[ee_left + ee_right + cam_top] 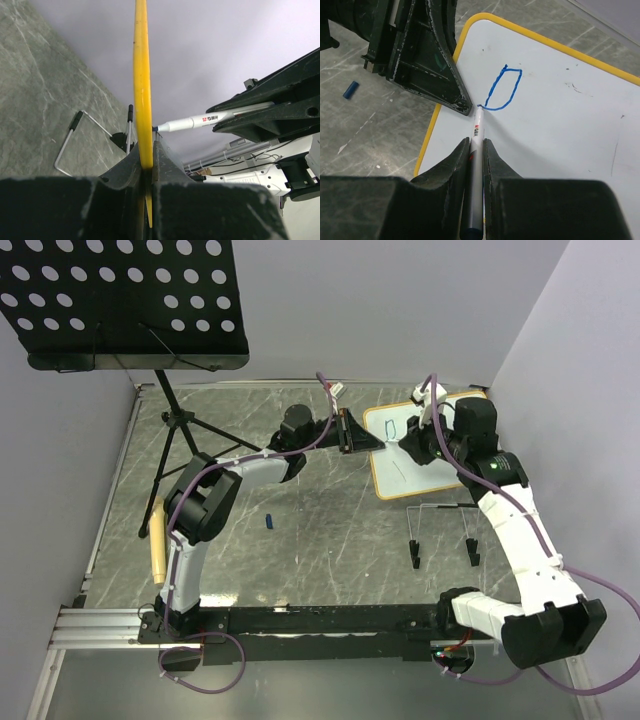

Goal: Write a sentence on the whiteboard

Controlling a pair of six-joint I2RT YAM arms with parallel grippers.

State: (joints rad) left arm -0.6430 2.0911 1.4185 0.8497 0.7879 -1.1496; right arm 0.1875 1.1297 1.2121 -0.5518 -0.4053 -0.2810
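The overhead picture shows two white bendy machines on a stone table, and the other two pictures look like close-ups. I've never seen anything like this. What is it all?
Those are two robot arms, bolted at the table's near edge. The overhead view looks down from behind them: left arm, right arm. The other two pictures come from a small camera on each wrist, looking along that arm's jaws. The left jaws clamp the rim of a small whiteboard, which the left wrist view sees edge-on as a yellow strip. The right jaws are shut on a marker, its tip at the end of a blue loop on the board. On the table lie a blue cap, a tan stick and a wire stand. A black music stand is at the back left.
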